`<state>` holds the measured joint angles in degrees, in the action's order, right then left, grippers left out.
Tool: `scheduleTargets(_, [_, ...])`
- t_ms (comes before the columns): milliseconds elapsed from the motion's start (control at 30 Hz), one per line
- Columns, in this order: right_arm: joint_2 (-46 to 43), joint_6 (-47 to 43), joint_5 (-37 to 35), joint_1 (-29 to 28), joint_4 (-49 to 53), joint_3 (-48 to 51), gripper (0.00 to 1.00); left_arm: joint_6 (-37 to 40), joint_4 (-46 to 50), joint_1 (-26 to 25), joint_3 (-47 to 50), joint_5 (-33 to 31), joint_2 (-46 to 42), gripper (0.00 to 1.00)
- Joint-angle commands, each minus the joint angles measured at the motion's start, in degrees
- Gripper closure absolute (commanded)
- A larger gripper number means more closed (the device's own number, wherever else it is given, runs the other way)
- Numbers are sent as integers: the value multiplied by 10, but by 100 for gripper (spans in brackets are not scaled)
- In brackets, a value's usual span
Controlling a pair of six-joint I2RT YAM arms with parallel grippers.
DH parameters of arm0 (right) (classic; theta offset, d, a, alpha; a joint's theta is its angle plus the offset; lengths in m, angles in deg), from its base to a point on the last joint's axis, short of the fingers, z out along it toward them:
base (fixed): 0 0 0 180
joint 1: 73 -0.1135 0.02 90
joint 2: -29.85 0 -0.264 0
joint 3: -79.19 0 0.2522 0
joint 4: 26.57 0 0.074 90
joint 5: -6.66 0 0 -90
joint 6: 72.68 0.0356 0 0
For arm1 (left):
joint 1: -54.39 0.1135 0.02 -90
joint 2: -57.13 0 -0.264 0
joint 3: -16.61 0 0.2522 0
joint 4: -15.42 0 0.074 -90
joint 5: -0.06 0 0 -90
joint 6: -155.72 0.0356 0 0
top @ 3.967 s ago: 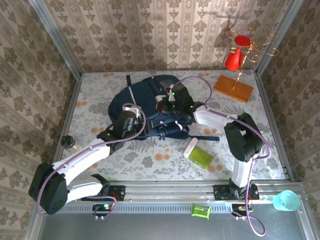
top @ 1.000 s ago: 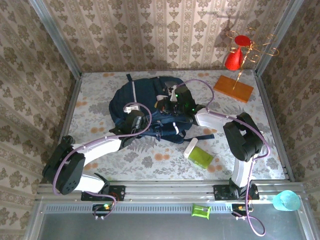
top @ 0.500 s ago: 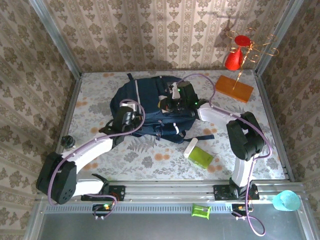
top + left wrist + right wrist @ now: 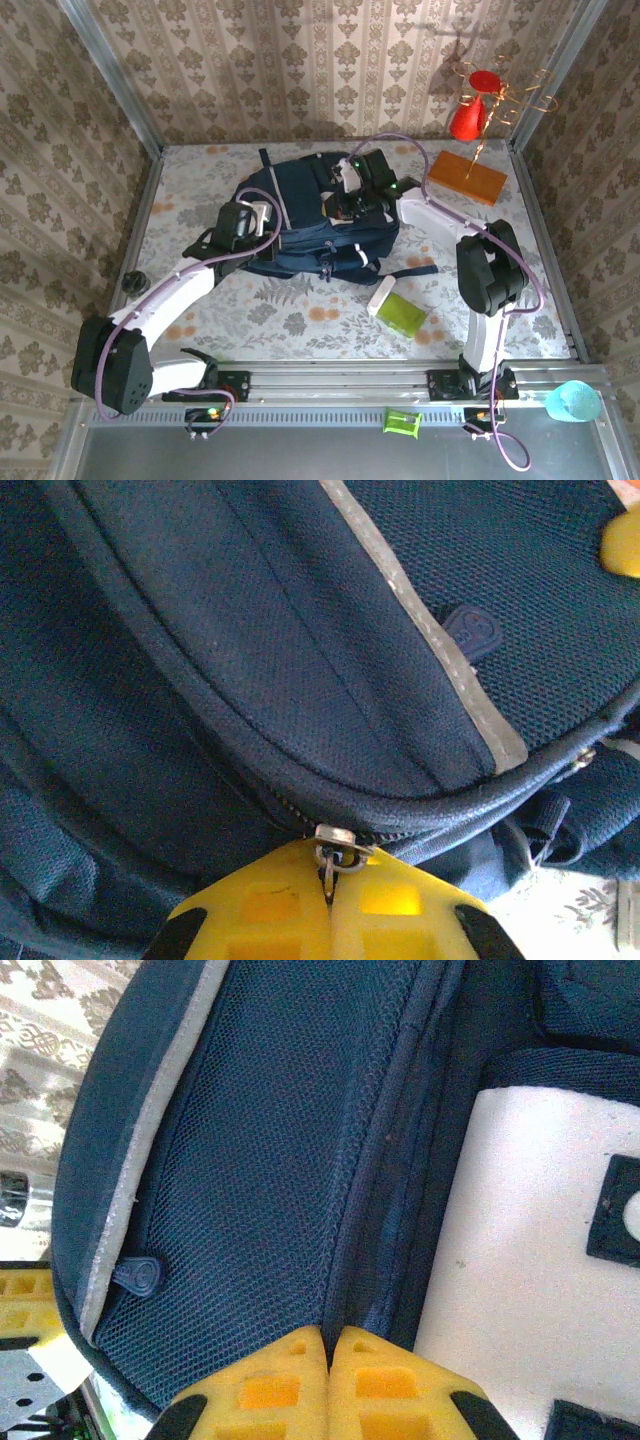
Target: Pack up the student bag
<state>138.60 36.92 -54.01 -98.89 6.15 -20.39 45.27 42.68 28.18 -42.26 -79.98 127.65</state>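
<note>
Lying flat on the floral bench [image 4: 290,320], about the middle and toward the far edge: the student bag [image 4: 300,215], navy, front panel up, a pale stripe [image 4: 430,635] crossing it. At the bag's left end, the left end effector [image 4: 330,905], yellow fingers pressed together on the small metal zipper pull [image 4: 333,858], right at the slider under the piped seam. At the bag's far right part, beside the white-grey patch [image 4: 520,1250], the right end effector [image 4: 330,1345], likewise squeezed closed, seemingly nipping a fold of fabric along a seam.

Further out, toward the near right of the bench, a green case [image 4: 403,314] with a white piece [image 4: 381,296] against it, apart from the bag. In the far right corner, an orange board [image 4: 467,177] and a wire stand [image 4: 505,95] carrying a red cone [image 4: 468,118]. By the left edge, a small dark object [image 4: 133,284].

Judged step: working the zipper, most likely opening the main compartment; nothing visibly packed yet. Next: draw the pull steadily along the curve of the track, keeping the right-hand pinch as an anchor to hold the fabric taut. Risk: the pull slipping from the fingers, or the whole bag dragging along instead.
</note>
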Motion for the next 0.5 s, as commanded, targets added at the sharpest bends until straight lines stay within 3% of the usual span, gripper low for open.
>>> scheduleTargets(0, [21,-56,-26,36,60,-50,100,19,46,-9,11,11,-7,100])
scheduleTargets(133, [56,-53,-59,40,108,-117,100,9,-4,-54,10,67,13,100])
scheduleTargets(267, [83,-31,-111,40,143,-186,96,3,-46,-94,-10,75,45,100])
scheduleTargets(367, [81,-10,-123,37,137,-195,82,-17,-84,-100,-13,50,69,100])
scheduleTargets(467, [30,17,-149,31,86,-123,64,-29,-111,-104,-17,41,85,100])
